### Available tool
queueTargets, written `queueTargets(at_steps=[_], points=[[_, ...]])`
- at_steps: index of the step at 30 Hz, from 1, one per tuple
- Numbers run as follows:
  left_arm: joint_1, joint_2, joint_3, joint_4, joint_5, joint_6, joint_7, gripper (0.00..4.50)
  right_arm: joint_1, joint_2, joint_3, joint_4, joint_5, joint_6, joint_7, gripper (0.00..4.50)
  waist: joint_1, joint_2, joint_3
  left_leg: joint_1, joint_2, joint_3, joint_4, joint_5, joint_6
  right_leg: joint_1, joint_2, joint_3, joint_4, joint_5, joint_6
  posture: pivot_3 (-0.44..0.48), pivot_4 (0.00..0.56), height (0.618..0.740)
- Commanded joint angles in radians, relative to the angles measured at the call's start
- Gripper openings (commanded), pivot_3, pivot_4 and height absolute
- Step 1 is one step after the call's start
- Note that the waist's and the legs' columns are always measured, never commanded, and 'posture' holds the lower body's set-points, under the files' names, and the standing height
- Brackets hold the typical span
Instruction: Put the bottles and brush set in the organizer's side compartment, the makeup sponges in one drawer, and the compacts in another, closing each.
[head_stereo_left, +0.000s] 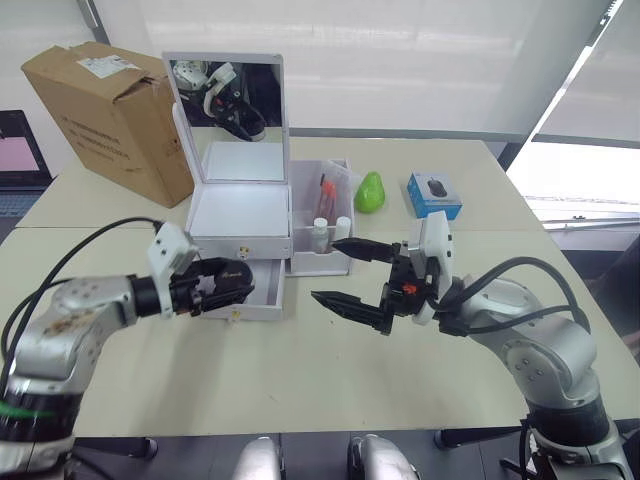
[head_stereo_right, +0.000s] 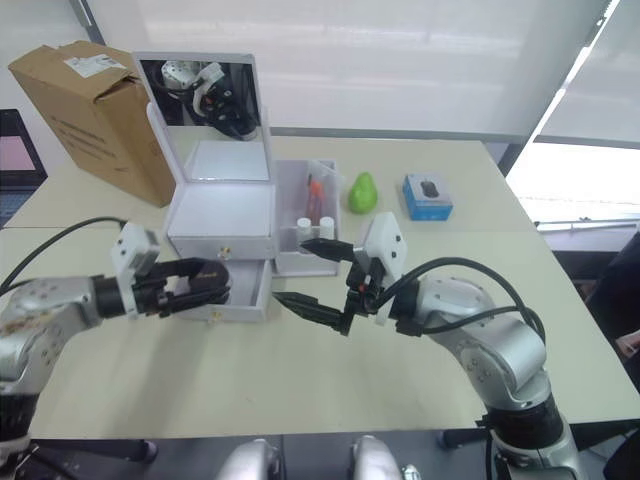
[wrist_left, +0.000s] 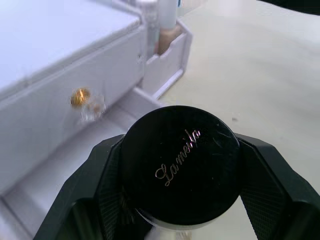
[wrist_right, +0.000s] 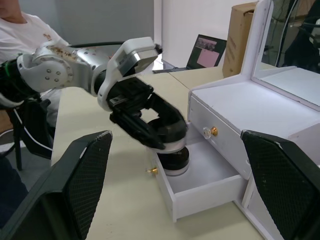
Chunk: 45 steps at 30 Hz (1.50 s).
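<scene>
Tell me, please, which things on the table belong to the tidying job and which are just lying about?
Part of the job: organizer; its open lower drawer; black compact in the left gripper; bottles in the side compartment.

Lying about: cardboard box; green pear-shaped thing; small blue box.

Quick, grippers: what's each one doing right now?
Left gripper: closed on a black compact, over the open lower drawer.
Right gripper: open, holding nothing.
</scene>
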Motion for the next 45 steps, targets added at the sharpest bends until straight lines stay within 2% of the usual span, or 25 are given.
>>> queueTargets(at_steps=[1,6,14,30,32,35,45], points=[[-0.068,0.029,-0.081,0.050,0.054,-0.003,-0.066,2.90,0.007,0.002,-0.027,-0.060,0.001,-0.010,-0.030,4.50,-0.002,0.000,0.000,0.001,0.000,0.000,0.000,0.000,0.000,0.000,0.001,0.002,0.000,0.000,0.000,0.000,0.150,0.740],[-0.125,0.013,-0.134,0.117,0.091,-0.018,-0.105,2.90,0.028,0.001,-0.035,-0.086,0.003,-0.010,-0.062,4.50,-0.004,-0.001,-0.001,0.004,0.000,-0.005,0.000,0.000,0.000,0.000,0.009,0.010,0.000,0.000,0.000,0.000,0.150,0.740],[-0.192,-0.075,-0.216,0.236,0.230,-0.124,-0.067,2.90,0.045,0.000,-0.048,-0.104,0.006,-0.014,-0.088,4.50,0.003,-0.003,-0.002,0.003,0.000,-0.005,0.000,0.000,0.000,0.000,0.008,0.010,0.000,0.000,-0.001,0.000,0.150,0.740],[-0.238,-0.125,-0.216,0.326,0.283,-0.169,-0.092,2.90,0.053,0.000,-0.047,-0.106,0.003,-0.018,-0.101,4.50,0.000,-0.005,-0.003,0.002,0.000,-0.005,0.000,0.000,0.000,0.000,0.008,0.011,0.000,0.000,-0.001,0.000,0.150,0.740],[-0.238,-0.129,-0.209,0.325,0.277,-0.160,-0.092,3.65,0.053,0.001,-0.046,-0.106,0.003,-0.018,-0.102,4.50,0.000,-0.005,-0.003,0.002,0.000,-0.005,0.000,0.000,0.000,0.000,0.008,0.011,0.000,0.000,-0.001,0.000,0.150,0.740],[-0.240,-0.131,-0.190,0.324,0.265,-0.133,-0.089,4.48,0.052,-0.001,-0.048,-0.104,0.002,-0.019,-0.100,4.50,0.001,-0.005,-0.003,0.002,0.000,-0.005,0.000,0.000,0.000,0.000,0.009,0.011,0.000,0.000,-0.001,0.000,0.150,0.740],[-0.263,-0.049,-0.125,0.316,0.226,-0.065,-0.123,4.48,0.054,-0.001,-0.048,-0.104,0.001,-0.018,-0.101,4.50,-0.002,-0.005,-0.003,0.002,0.000,-0.006,0.000,0.000,0.001,0.000,0.009,0.011,0.001,0.000,-0.001,0.000,0.150,0.740]])
